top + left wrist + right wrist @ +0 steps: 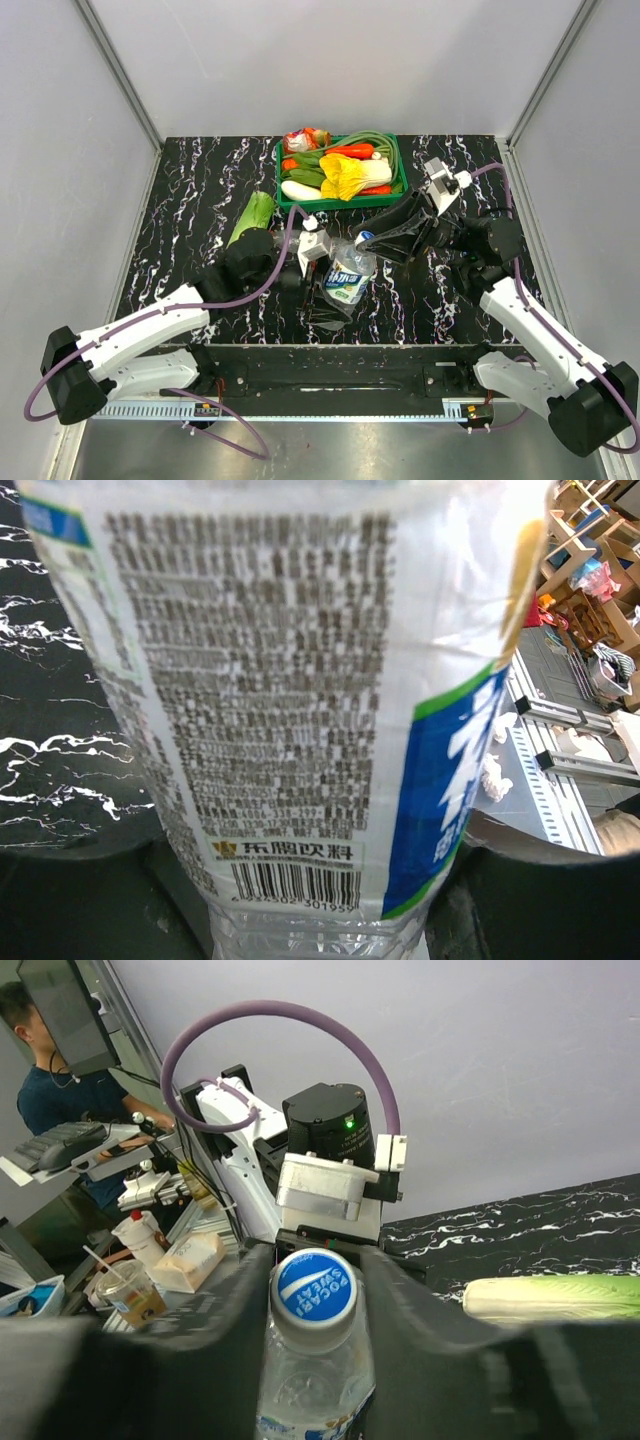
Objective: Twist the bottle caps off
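Left wrist view: bottle (pixel 300 710) cut off at top and bottom edges; fine label print blurred. Right wrist view: bottle base cut off; right claw (pixel 313 1295) fingers blurred, on either side of the cap (pixel 313 1286).

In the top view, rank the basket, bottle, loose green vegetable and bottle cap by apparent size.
Largest: basket
Next: bottle and green vegetable, too alike to rank, and the bottle is partly hidden
Smallest: cap
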Tool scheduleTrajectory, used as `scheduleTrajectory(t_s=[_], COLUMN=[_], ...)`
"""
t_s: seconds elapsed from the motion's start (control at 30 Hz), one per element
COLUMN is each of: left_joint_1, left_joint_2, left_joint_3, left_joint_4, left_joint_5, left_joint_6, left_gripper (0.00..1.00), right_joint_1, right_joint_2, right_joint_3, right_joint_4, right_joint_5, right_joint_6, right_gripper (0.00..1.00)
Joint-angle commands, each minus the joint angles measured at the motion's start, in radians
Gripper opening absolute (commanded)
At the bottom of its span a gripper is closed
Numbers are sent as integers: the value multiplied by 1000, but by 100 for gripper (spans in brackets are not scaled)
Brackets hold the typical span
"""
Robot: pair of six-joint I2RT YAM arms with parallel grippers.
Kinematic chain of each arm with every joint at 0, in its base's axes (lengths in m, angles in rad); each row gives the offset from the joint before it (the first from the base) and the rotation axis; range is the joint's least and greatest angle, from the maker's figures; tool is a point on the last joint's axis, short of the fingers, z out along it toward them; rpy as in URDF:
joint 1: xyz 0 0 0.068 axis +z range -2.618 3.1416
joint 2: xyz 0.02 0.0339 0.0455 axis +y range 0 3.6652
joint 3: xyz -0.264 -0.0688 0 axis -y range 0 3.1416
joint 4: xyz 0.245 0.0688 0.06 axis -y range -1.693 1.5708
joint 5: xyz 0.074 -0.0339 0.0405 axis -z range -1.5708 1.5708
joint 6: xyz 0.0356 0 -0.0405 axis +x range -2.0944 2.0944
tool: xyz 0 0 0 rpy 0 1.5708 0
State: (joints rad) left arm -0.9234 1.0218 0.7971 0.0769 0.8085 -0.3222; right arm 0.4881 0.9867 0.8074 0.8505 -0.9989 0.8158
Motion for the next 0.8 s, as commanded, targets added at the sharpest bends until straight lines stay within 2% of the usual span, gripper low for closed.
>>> scheduleTrajectory(t_s=[0.0, 0.03, 0.07, 0.1, 0.27, 0.47, 0.57, 0.77], left_joint_1=[-11, -11, -12, -14, -11, -12, -12, -55], left_joint_2=[-12, -11, -9, -6, -8, -9, -14, -15], left_joint_3=[45, 44, 44, 45, 48, 76, 91, 125], left_joint_4=[0, -6, -8, -15, -37, -146, -215, -347], left_joint_5=[18, 14, 14, 9, -3, -103, -201, -498], left_joint_6=[20, 23, 23, 26, 35, 78, 98, 129], left_gripper=[3, 3, 3, 3, 3, 4, 4, 4], right_joint_1=[6, 6, 6, 6, 6, 6, 7, 6], right_joint_2=[-31, -39, -49, -68, -98, -117, -131, -120], right_joint_3=[21, 19, 16, 10, 12, 12, 15, 61], right_joint_4=[-36, -37, -37, -36, -67, -171, -247, -474], right_joint_5=[51, 58, 68, 84, 123, 213, 272, 416], right_joint_6=[-44, -46, -50, -53, -61, -98, -125, -185], right_gripper=[68, 84, 96, 100, 100, 100, 100, 100])
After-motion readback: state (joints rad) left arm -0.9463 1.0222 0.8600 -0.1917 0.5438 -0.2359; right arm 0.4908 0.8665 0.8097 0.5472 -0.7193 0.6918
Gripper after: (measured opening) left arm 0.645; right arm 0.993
